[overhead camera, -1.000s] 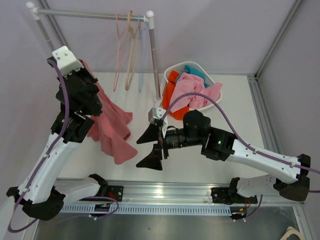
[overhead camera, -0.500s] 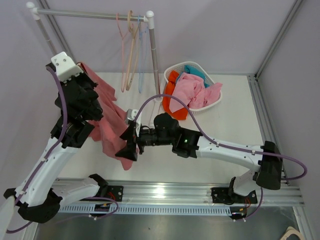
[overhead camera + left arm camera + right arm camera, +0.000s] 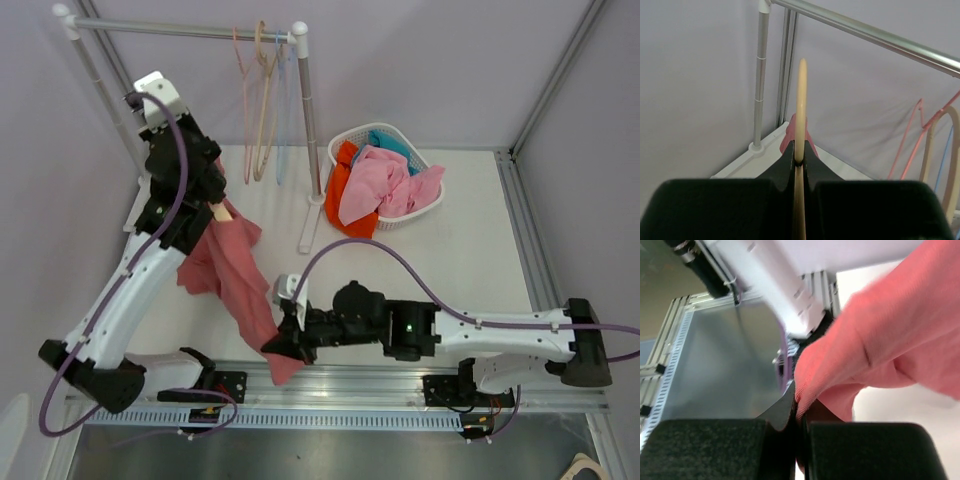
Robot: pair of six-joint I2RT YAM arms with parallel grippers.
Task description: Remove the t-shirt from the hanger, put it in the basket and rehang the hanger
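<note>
One tool (image 3: 799, 156) clamping hanger (image 3: 801, 100), other tool (image 3: 799, 409) t-shirt (image 3: 890, 340)

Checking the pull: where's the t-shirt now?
Top view, left side: the t-shirt hangs between the left claw above and the right claw pinching its lower edge.

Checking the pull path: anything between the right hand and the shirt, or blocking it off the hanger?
Nothing visible. The right hand is shut on the shirt at its hem, the left hand on the hanger, and the cloth stretches between them with nothing across it.

Pale lilac walls (image 3: 430, 60) enclose a white table (image 3: 470, 240) and metal clothes rail (image 3: 180, 30).
</note>
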